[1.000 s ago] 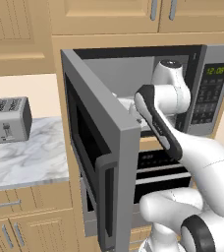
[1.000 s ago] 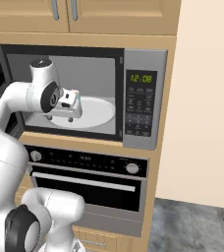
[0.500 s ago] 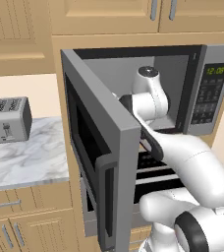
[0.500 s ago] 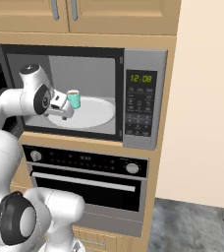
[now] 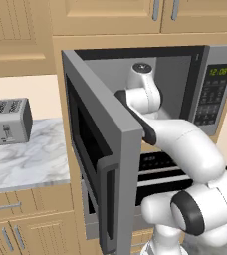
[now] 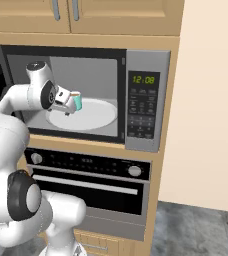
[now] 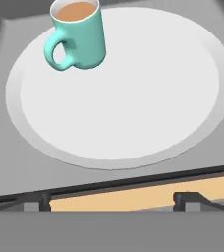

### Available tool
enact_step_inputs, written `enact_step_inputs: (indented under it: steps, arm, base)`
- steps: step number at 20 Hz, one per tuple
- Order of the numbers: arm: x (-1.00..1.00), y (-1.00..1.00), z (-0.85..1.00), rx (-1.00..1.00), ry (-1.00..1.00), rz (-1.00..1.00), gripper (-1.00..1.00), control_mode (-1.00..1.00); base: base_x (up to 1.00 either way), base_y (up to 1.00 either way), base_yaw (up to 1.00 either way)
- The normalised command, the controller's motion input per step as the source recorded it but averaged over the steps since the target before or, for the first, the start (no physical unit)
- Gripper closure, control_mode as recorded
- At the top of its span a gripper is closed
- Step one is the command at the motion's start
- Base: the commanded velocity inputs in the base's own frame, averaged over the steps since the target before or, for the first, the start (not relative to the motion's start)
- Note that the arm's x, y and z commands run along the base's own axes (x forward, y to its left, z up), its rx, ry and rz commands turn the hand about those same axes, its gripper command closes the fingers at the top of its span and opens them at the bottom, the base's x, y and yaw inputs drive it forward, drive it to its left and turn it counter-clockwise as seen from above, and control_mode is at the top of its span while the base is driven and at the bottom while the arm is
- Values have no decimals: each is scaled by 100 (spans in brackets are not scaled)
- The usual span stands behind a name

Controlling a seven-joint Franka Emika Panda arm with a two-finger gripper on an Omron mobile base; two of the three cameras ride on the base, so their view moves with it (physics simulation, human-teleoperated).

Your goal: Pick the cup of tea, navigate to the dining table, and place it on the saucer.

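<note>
The cup of tea (image 7: 79,34) is a teal mug holding brown liquid. It stands upright on the far left of the white round turntable (image 7: 133,98) inside the open microwave, with its handle toward the left in the hand view. In the right base view the cup of tea (image 6: 77,102) sits just past my hand. My gripper (image 7: 111,202) is open at the microwave's front sill, short of the cup, with nothing between its fingers. From the right base view, my gripper (image 6: 69,105) points into the cavity. The dining table and the saucer are out of view.
The microwave door (image 5: 105,149) swings out wide on the arm's left. The control panel (image 6: 143,97) borders the cavity on the right, with an oven (image 6: 86,185) below. A toaster (image 5: 6,122) stands on the marble counter (image 5: 31,159) further left.
My arm has swung a little to the left. The cup, which was behind my hand in the right base view, now shows beside it. The jaws have widened slightly.
</note>
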Motion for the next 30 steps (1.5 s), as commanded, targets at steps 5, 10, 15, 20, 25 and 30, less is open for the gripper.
enact_step_inputs:
  steps: [5, 10, 15, 20, 25, 30]
  arm:
    - [12, 1, -11, 5, -11, -1, -100, -100]
    - [36, 21, 0, 11, -9, -3, -100, -100]
    - [12, 5, -7, 5, -7, 0, -100, -100]
    - [6, 4, 1, 2, 1, 0, -100, -100]
    - [5, 28, -1, 0, 0, -1, -100, -100]
    - [44, 34, -23, 0, 0, -7, -100, -100]
  base:
    - [0, 0, 0]
    - [0, 0, 0]
    - [0, 0, 0]
    - [0, 0, 0]
    - [0, 0, 0]
    - [0, 0, 0]
